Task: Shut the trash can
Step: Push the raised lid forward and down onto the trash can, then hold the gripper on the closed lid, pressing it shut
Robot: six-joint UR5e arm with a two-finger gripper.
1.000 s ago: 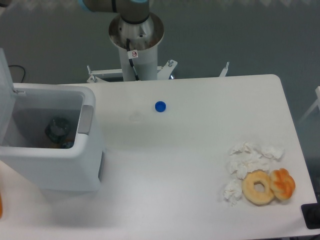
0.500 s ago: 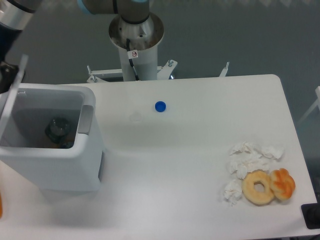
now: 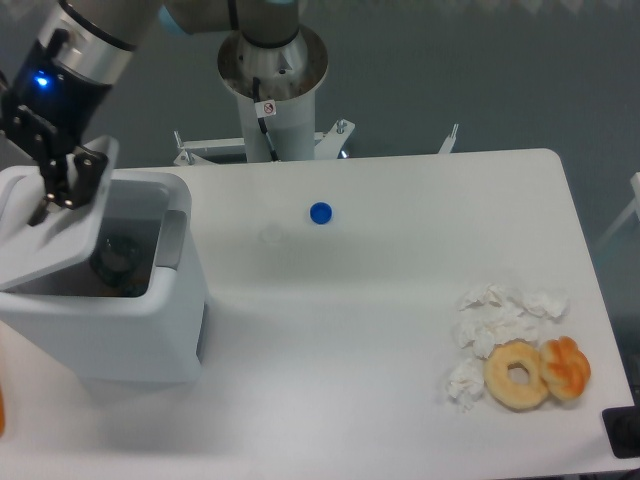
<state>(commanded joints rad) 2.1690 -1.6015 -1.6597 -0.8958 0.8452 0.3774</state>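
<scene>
The trash can (image 3: 120,330) is a large white boxy bin at the table's left edge. Its flat white lid (image 3: 45,240) is tilted partway down over the opening, leaving the right part of the inside and the grey push tab (image 3: 174,238) in view. My gripper (image 3: 63,190) comes in from the upper left and rests on the top of the lid. Its two dark fingers (image 3: 88,178) stand apart with nothing between them. A dark object (image 3: 118,258) lies inside the bin.
A small blue cap (image 3: 320,212) lies mid-table. At the right front are crumpled white tissues (image 3: 500,318), a donut (image 3: 517,374) and an orange pastry (image 3: 566,367). The robot base (image 3: 272,70) stands behind the table.
The arm has swung in from the upper left onto the lid. The lid has gone from upright at the left edge to tilted down over the opening.
</scene>
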